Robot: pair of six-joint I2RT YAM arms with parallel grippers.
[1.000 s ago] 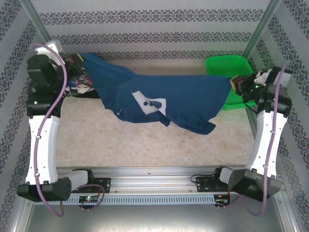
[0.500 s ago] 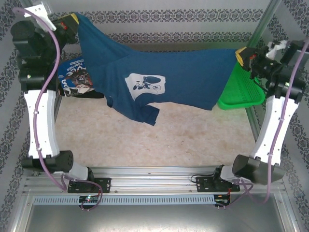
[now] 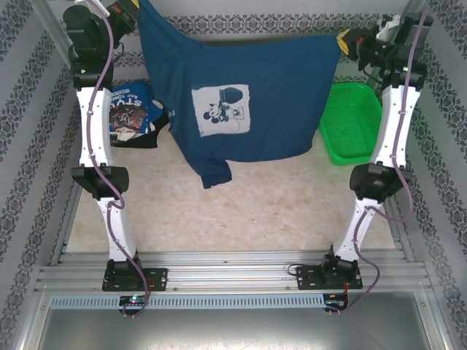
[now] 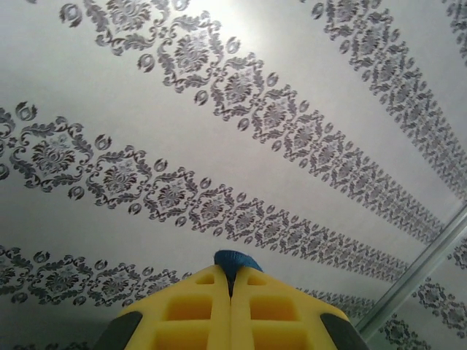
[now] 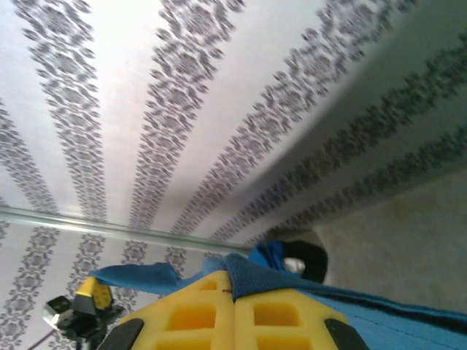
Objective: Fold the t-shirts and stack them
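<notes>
A navy blue t-shirt (image 3: 241, 109) with a white cartoon print hangs spread out high over the back of the table, its lower sleeve dangling near the tabletop. My left gripper (image 3: 130, 10) is shut on its upper left corner, and a tuft of blue cloth (image 4: 235, 261) pokes out between the yellow fingers (image 4: 197, 306). At the upper right corner my right gripper (image 3: 347, 42) is shut on the hem (image 5: 292, 281). Another blue t-shirt (image 3: 130, 111) with white lettering lies bunched on a black one (image 3: 142, 138) at the table's left.
A green mesh basket (image 3: 353, 120) stands at the right edge of the table, just below the right gripper. Patterned walls close in the back and both sides. The marbled tabletop (image 3: 241, 211) lies bare in front of the hanging shirt.
Both arms have risen and swung back, lifting the navy t-shirt off the table until it hangs flat with the print facing the camera. Both grips have held.
</notes>
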